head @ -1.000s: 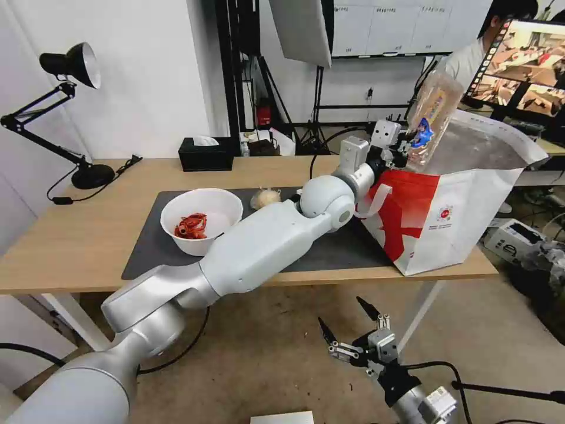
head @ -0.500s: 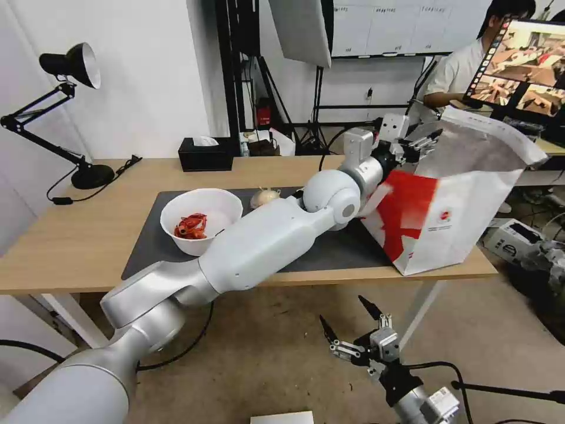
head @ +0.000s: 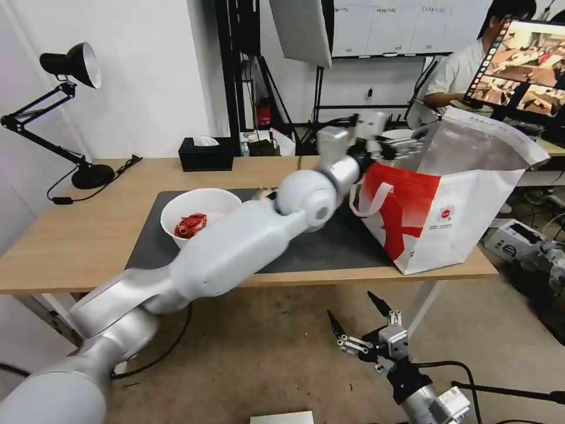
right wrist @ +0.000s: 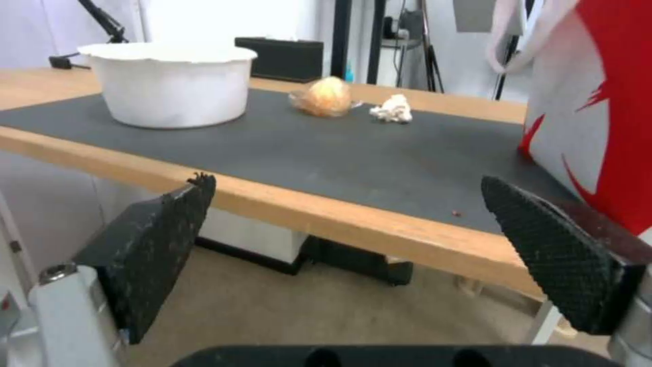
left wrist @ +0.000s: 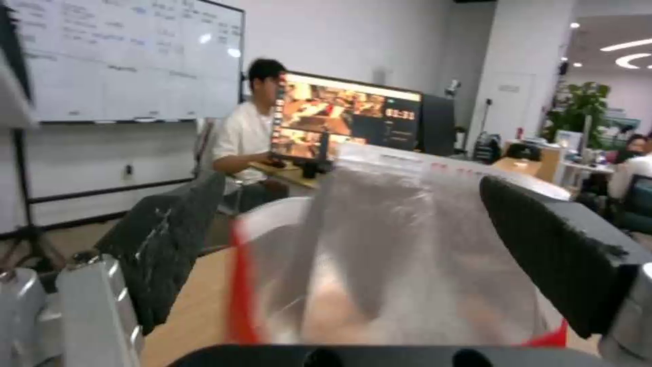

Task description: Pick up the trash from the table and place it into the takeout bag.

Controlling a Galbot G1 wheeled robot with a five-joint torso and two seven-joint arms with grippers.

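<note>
My left arm reaches across the table (head: 76, 235), and my left gripper (head: 405, 147) hovers by the upper left rim of the takeout bag (head: 459, 218). It is open and holds nothing; its fingers (left wrist: 170, 244) frame the bag's silver lining (left wrist: 407, 244). The white bowl with red scraps (head: 200, 215) stands on the dark mat (head: 329, 247), partly behind my arm. In the right wrist view the bowl (right wrist: 170, 84), the beige wrapped ball (right wrist: 326, 97) and the white tissue lump (right wrist: 392, 108) lie on the mat (right wrist: 340, 148) beside the bag (right wrist: 598, 102). My right gripper (head: 365, 327) is held open in front of the table's front edge.
A black desk lamp (head: 70, 65) stands at the table's far left, and a black tissue box (head: 206, 154) sits at the back edge. Behind the bag a person sits at a monitor (head: 524, 65). A box (head: 512, 238) lies on the floor to the right.
A second ago my left gripper held a clear tray above the bag. The tray has since left its fingers and is out of sight, and the arm has drawn back leftward.
</note>
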